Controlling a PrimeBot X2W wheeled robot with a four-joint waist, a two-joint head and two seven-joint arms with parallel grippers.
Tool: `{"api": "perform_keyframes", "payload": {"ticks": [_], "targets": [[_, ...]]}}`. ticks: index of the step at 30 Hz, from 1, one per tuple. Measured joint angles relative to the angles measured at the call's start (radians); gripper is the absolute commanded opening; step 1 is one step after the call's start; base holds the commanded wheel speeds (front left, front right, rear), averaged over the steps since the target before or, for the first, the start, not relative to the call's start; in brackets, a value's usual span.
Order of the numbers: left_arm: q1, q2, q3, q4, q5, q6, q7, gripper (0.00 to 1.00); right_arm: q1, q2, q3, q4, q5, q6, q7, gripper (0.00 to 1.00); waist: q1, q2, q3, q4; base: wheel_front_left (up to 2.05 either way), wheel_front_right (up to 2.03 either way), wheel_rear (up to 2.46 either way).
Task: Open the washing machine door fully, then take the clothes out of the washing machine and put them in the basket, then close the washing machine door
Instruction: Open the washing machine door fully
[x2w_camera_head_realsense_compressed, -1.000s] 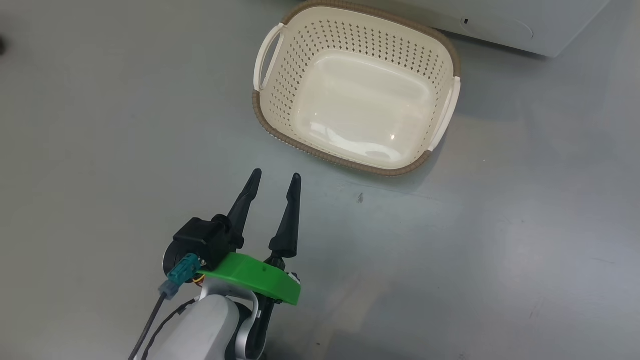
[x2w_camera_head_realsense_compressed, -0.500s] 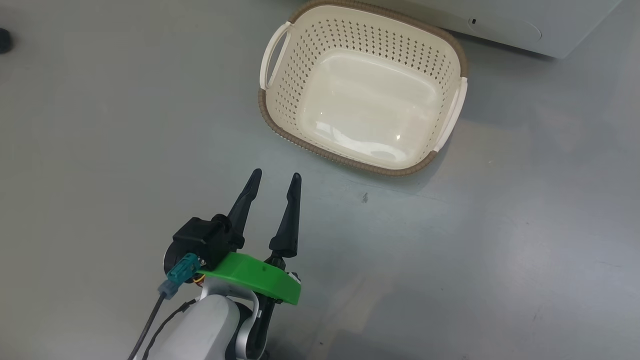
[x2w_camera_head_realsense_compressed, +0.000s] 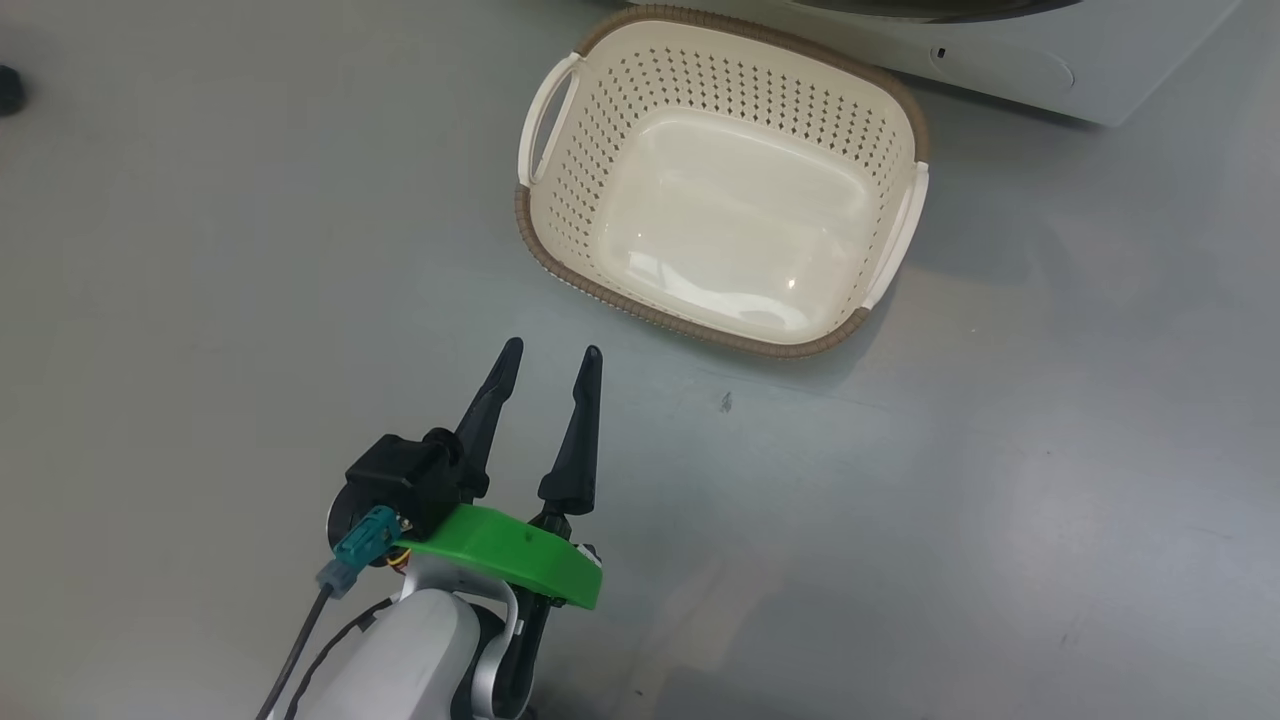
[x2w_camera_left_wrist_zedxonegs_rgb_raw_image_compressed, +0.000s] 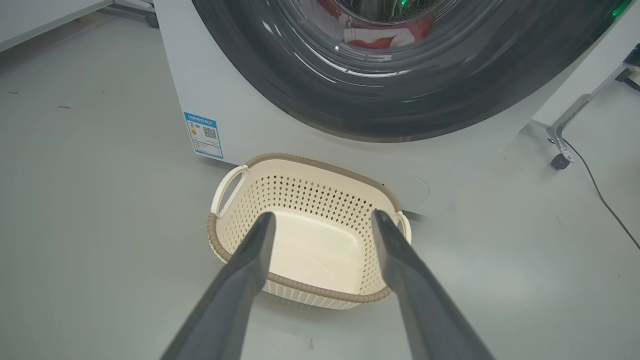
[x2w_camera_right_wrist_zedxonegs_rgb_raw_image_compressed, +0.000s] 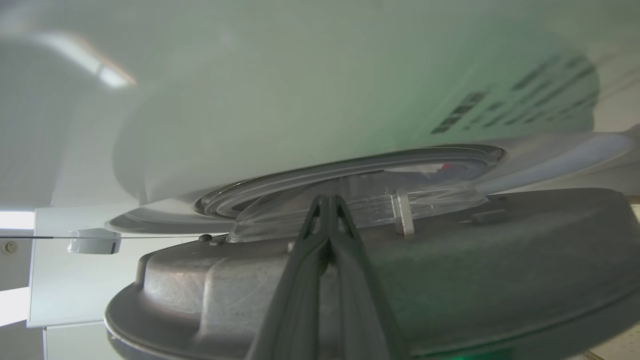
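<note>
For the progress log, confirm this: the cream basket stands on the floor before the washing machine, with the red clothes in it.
No. The basket stands on the floor before the washing machine, but empty; the left wrist view shows the red clothes behind the door's glass.

A smooth grey floor (x2w_camera_head_realsense_compressed: 1000, 480) is seen, with a small dark speck (x2w_camera_head_realsense_compressed: 724, 402) lying on it near the centre of the head view. A dark rounded object (x2w_camera_head_realsense_compressed: 8, 88), cut off by the frame edge, is found at ten o'clock. In the left wrist view, a slanted metal leg (x2w_camera_left_wrist_zedxonegs_rgb_raw_image_compressed: 575, 107) ending in a small castor (x2w_camera_left_wrist_zedxonegs_rgb_raw_image_compressed: 559, 161) is seen at three o'clock, and a thin black cable (x2w_camera_left_wrist_zedxonegs_rgb_raw_image_compressed: 600, 195) is trailed across the floor towards four o'clock. In the right wrist view, a small white box (x2w_camera_right_wrist_zedxonegs_rgb_raw_image_compressed: 94, 241) is seen at nine o'clock against a pale panel (x2w_camera_right_wrist_zedxonegs_rgb_raw_image_compressed: 65, 280).
</note>
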Motion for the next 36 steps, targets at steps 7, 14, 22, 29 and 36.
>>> {"api": "perform_keyframes", "payload": {"ticks": [7,14,22,29,36], "targets": [[-0.001,0.000,-0.007,0.012,0.000,0.000,0.000,1.00,0.002,-0.007,0.001,0.049,0.026,0.000,0.041,0.00,0.0000,0.0000,-0.018,-0.003,0.00,0.00,0.00],[-0.001,0.000,-0.011,0.023,0.000,0.000,0.000,1.00,0.033,-0.013,-0.002,0.087,0.041,0.000,0.071,0.00,0.0000,0.0000,-0.055,0.002,0.00,0.00,0.00],[0.000,0.000,-0.006,0.043,0.002,0.000,-0.002,1.00,0.080,-0.007,-0.001,0.114,0.060,0.000,0.103,0.00,0.0000,0.0000,-0.098,0.005,0.00,0.00,0.00],[0.002,0.000,-0.002,0.054,0.009,0.000,-0.002,1.00,0.128,0.025,0.018,0.126,0.069,0.000,0.136,0.00,0.0000,0.0000,-0.139,0.002,0.00,0.00,0.00],[0.010,0.000,0.001,0.071,0.018,0.000,-0.003,1.00,0.185,0.081,0.048,0.135,0.070,0.000,0.163,0.00,0.0000,0.0000,-0.182,-0.007,0.00,0.00,0.00]]}}
